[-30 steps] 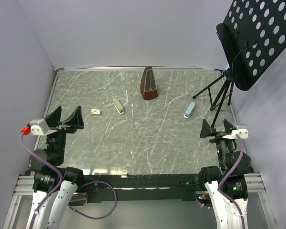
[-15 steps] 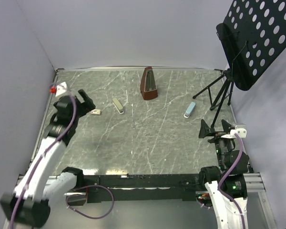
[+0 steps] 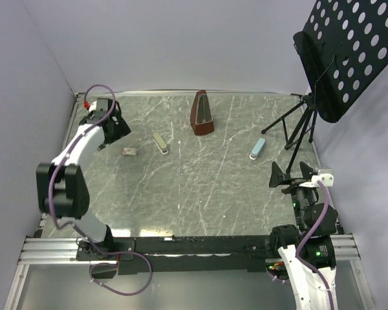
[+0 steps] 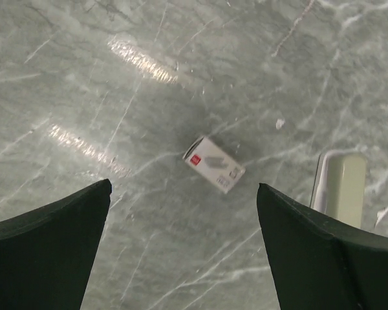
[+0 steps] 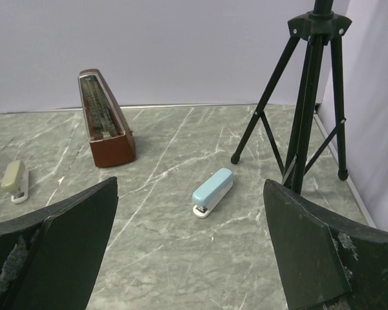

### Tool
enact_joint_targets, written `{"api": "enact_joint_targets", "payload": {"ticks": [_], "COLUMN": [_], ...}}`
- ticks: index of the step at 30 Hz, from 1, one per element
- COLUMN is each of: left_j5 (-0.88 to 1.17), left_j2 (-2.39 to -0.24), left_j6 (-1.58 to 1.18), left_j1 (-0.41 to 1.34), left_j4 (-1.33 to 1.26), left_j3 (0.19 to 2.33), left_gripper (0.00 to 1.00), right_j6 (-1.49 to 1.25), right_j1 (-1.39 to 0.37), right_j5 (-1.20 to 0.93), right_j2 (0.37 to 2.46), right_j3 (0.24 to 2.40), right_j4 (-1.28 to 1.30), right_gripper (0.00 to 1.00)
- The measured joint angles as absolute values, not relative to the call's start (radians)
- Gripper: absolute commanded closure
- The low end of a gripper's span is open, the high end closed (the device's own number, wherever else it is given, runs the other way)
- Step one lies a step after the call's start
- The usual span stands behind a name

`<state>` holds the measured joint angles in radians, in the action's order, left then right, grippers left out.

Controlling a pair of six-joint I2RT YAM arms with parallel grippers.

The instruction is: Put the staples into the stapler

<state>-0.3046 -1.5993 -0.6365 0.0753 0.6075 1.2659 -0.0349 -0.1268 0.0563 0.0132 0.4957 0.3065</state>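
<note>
The staples box (image 3: pixel 129 151), small and cream with a red mark, lies flat on the marble table (image 3: pixel 200 194) at the left; it also shows in the left wrist view (image 4: pixel 213 164). A beige stapler (image 3: pixel 160 143) lies just right of it (image 4: pixel 339 190). A light blue stapler (image 3: pixel 257 148) lies at the right (image 5: pixel 213 191). My left gripper (image 3: pixel 114 128) hangs open above the table, left of and behind the box, with nothing between its fingers (image 4: pixel 184 187). My right gripper (image 3: pixel 290 173) stays open near its base, facing the blue stapler (image 5: pixel 191 184).
A brown metronome (image 3: pixel 202 113) stands at the back middle (image 5: pixel 107 119). A black music stand's tripod (image 3: pixel 297 126) occupies the back right corner (image 5: pixel 310 97). Purple walls close the table on three sides.
My left arm has swung from beside its base out to the far left of the table, ending above and behind the staples box. The right arm has barely moved.
</note>
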Motion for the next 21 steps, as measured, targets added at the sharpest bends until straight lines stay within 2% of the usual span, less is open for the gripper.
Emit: {"api": "enact_joint_targets", "payload": {"ticks": [10,21], "left_j5": [-0.286,-0.286], "left_j2": [-1.912,-1.939], "left_j6": [-0.724,-0.915], "left_j1": [0.067,0.067], "left_j4": [0.727,0.728], "left_j3": [1.463,1.407], "left_gripper": [0.01,0.01], "right_j6": [-0.032,-0.031], "right_j1": [-0.127,-0.127], "right_j5": [0.059,0.059], "right_j2": [0.013,0.013], "right_j3": [0.488,0.488], "right_j4": [0.307,0.307], "right_gripper": [0.0,0.0]}}
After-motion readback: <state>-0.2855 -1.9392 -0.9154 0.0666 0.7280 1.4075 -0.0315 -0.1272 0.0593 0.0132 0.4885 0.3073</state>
